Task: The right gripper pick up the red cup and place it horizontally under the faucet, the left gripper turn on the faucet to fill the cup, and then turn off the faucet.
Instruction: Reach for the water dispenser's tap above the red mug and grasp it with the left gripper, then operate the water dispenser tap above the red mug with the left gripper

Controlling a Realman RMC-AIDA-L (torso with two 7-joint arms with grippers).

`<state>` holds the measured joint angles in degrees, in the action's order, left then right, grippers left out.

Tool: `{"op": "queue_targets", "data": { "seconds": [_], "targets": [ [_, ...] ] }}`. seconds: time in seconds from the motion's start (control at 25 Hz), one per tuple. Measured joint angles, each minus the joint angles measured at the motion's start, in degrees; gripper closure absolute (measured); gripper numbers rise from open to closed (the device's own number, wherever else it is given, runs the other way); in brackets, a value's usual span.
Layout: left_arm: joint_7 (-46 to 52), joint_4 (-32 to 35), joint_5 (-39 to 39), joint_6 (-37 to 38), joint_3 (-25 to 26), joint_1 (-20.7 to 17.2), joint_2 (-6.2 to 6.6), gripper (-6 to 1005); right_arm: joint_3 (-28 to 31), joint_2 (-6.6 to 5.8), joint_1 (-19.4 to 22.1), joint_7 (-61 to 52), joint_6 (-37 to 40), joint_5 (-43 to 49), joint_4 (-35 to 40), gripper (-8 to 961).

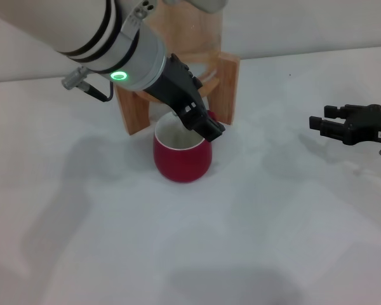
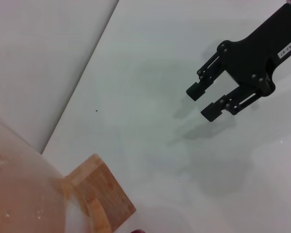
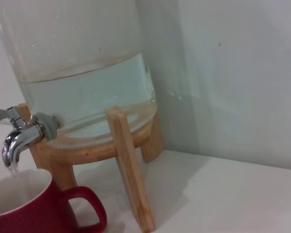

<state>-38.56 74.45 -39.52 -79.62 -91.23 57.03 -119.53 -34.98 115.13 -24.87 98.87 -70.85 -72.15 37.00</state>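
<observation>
Red cup [image 3: 24, 208] upright under the faucet [image 3: 19, 138], water streaming in.
Glass dispenser jar [image 3: 82, 63] part-filled; left claw [image 1: 200, 121] state indiscernible; right claw [image 2: 211, 99] spread, apart.

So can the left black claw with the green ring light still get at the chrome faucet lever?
Probably yes: the left gripper hangs just above the red cup beneath the glass jar, right where the faucet sits, with nothing between. The right gripper is parked well aside.

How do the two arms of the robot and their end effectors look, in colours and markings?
The left arm is silver-white with black bands, a glowing green ring light and a black cable; its left end effector is black. The right end effector is a black two-finger claw carrying a small white label.
</observation>
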Motion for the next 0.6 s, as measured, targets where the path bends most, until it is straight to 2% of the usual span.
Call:
{"op": "queue_targets", "data": {
  "seconds": [0.48, 0.6],
  "targets": [
    [-0.07, 2.35, 0.42, 2.76, -0.15, -0.27, 0.0, 123, 0.0, -0.15, 0.22, 0.0, 0.19, 0.07, -0.6, 471],
    [1.05, 5.7, 0.45, 2.62, -1.72, -1.65, -0.05, 123, 0.02, -0.22, 0.35, 0.0, 0.2, 0.09, -0.62, 471]
  ]
}}
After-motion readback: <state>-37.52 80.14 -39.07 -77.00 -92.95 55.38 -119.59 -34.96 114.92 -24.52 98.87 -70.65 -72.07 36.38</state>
